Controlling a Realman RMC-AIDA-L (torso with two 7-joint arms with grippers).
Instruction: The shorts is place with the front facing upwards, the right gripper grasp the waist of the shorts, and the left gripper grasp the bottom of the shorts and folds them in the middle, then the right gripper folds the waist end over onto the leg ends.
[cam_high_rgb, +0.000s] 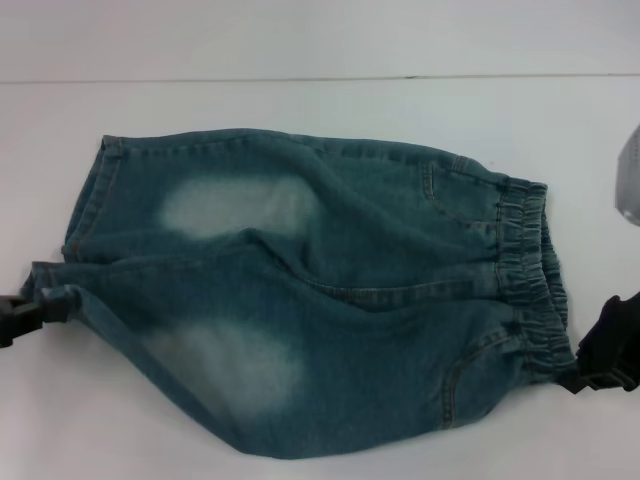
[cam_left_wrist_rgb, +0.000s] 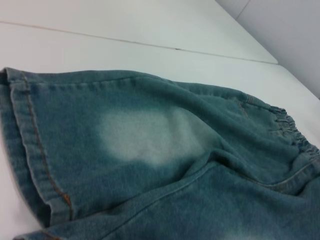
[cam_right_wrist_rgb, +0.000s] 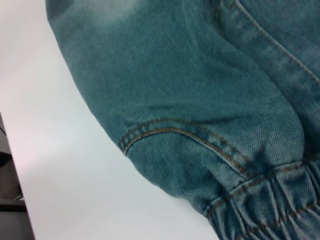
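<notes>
Blue denim shorts (cam_high_rgb: 330, 300) lie front up on the white table (cam_high_rgb: 300, 100), with the puckered waist (cam_high_rgb: 525, 270) to the right and the leg ends to the left. The far leg's bottom hem (cam_high_rgb: 85, 200) lies flat. The near leg's hem is bunched to a point at my left gripper (cam_high_rgb: 35, 312), which is shut on it at the picture's left edge. My right gripper (cam_high_rgb: 578, 380) is shut on the near corner of the waist. The left wrist view shows the far hem (cam_left_wrist_rgb: 25, 145) and the waist (cam_left_wrist_rgb: 290, 125). The right wrist view shows a pocket seam (cam_right_wrist_rgb: 190, 135) and the elastic band (cam_right_wrist_rgb: 270, 205).
A grey object (cam_high_rgb: 630, 180) pokes in at the right edge of the head view. A seam line (cam_high_rgb: 300, 79) crosses the table behind the shorts. The right wrist view shows the table's edge (cam_right_wrist_rgb: 15, 165) with dark floor beyond.
</notes>
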